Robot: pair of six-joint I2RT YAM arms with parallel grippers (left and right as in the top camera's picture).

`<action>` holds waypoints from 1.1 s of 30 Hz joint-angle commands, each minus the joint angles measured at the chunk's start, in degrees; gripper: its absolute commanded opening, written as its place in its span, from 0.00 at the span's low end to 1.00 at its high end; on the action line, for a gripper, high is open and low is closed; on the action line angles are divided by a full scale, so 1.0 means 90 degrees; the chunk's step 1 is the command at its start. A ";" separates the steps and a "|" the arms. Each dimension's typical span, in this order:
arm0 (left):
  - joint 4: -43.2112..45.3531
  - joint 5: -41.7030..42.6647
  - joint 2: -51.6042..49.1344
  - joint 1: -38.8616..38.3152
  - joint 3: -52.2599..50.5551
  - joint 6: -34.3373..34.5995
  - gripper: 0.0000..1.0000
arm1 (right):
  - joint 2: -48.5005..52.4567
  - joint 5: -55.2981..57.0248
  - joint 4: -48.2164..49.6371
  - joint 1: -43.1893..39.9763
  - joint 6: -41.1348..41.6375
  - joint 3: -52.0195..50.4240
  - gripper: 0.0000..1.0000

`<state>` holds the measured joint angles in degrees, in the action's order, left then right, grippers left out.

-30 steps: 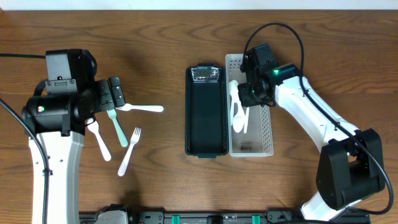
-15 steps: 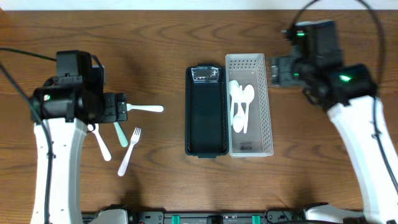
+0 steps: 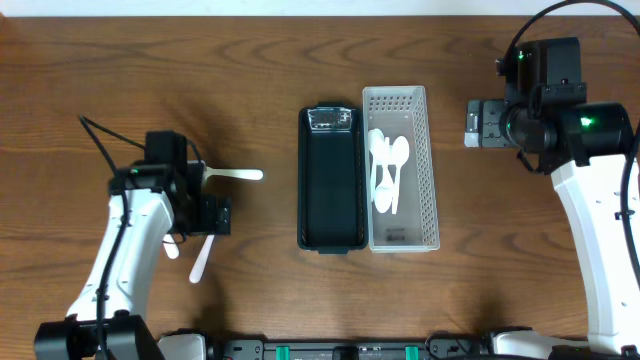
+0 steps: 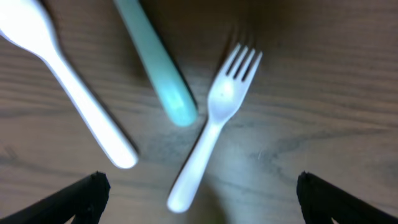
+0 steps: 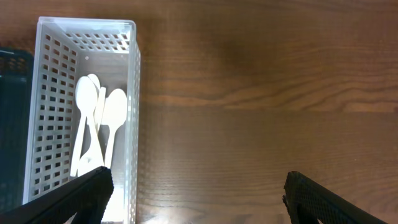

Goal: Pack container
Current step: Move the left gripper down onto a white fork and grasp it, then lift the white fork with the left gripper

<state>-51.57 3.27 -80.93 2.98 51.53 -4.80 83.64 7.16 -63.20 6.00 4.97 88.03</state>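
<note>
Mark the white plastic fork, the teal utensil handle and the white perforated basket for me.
White plastic fork [image 4: 213, 127]: left wrist view, on its neck.
Teal plastic utensil handle [image 4: 163, 78]: left wrist view, mid-handle.
White perforated plastic basket [image 5: 132, 124]: right wrist view, on its right wall.

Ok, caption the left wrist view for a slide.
Open left gripper over white fork, teal handle and white utensil on wooden table.
</note>
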 commanded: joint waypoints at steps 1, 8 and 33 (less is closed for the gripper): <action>0.0245 0.0189 -0.0007 -0.0138 -0.0248 -0.0051 0.98 | 0.0007 0.0034 -0.0002 -0.0041 -0.0034 -0.0027 0.92; 0.0758 0.0189 -0.0119 -0.0187 -0.0724 0.0087 0.98 | 0.0007 0.0034 -0.0007 -0.0041 -0.0032 -0.0027 0.93; 0.1484 0.0211 -0.0967 -0.0187 -0.1202 0.0255 0.66 | 0.0007 -0.0010 -0.0056 -0.0041 -0.0034 -0.0027 0.94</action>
<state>-38.41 4.14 -88.20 1.34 40.99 -2.68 83.64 7.11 -63.59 6.00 4.95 88.01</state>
